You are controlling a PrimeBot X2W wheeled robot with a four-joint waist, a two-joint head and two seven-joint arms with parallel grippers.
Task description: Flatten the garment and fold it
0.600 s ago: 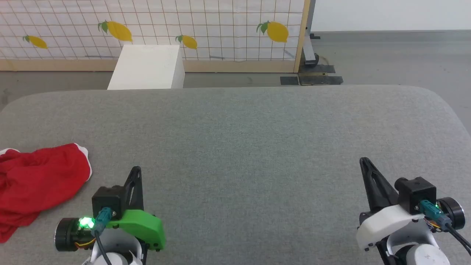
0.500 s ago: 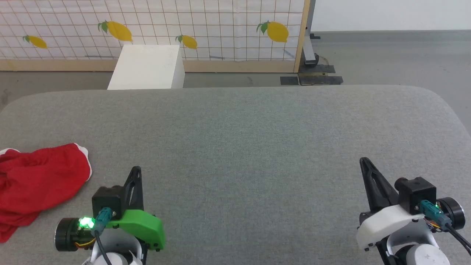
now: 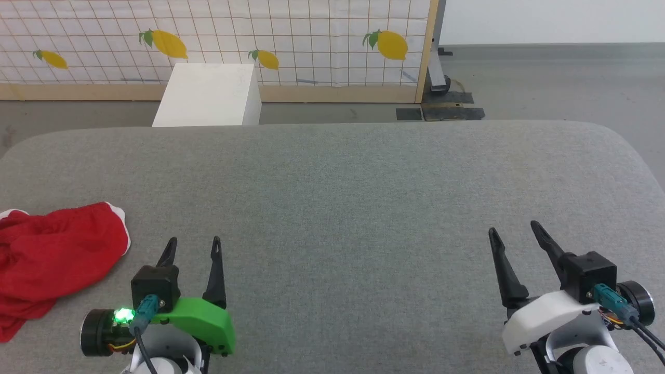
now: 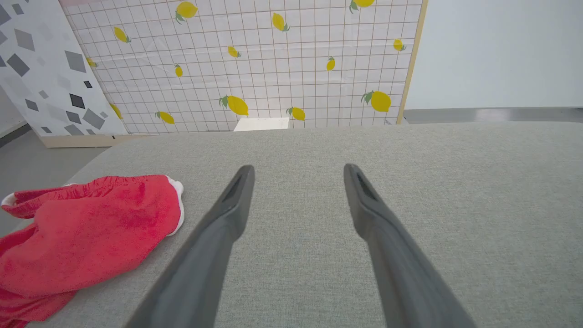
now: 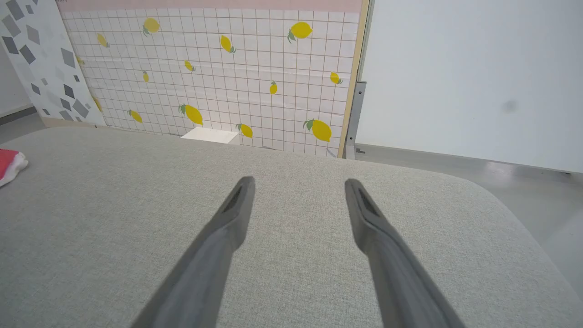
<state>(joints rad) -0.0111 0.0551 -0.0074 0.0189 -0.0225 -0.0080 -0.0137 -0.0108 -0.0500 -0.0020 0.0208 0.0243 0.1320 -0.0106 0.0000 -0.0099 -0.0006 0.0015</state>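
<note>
The garment (image 3: 57, 254), bright red with white trim, lies crumpled at the left edge of the grey padded table (image 3: 332, 176), partly cut off by the picture's edge. My left gripper (image 3: 193, 240) stands open just to its right, apart from it, with nothing between the fingers. In the left wrist view the garment (image 4: 91, 232) sits left of the open left gripper (image 4: 298, 168). Far to the right, my right gripper (image 3: 513, 228) is open and empty over bare table. A white-trimmed corner of the garment (image 5: 9, 161) shows at the left of the right wrist view, well away from the right gripper (image 5: 299, 180).
A white box (image 3: 208, 93) stands on the floor behind the table's far edge. Behind it runs a tiled screen with lemon prints (image 3: 311, 41), with a metal stand base (image 3: 441, 106) at its right end. The table's corners are rounded.
Both grippers have opened: each pair of fingers stood together before and now stands apart. The garment has not moved.
</note>
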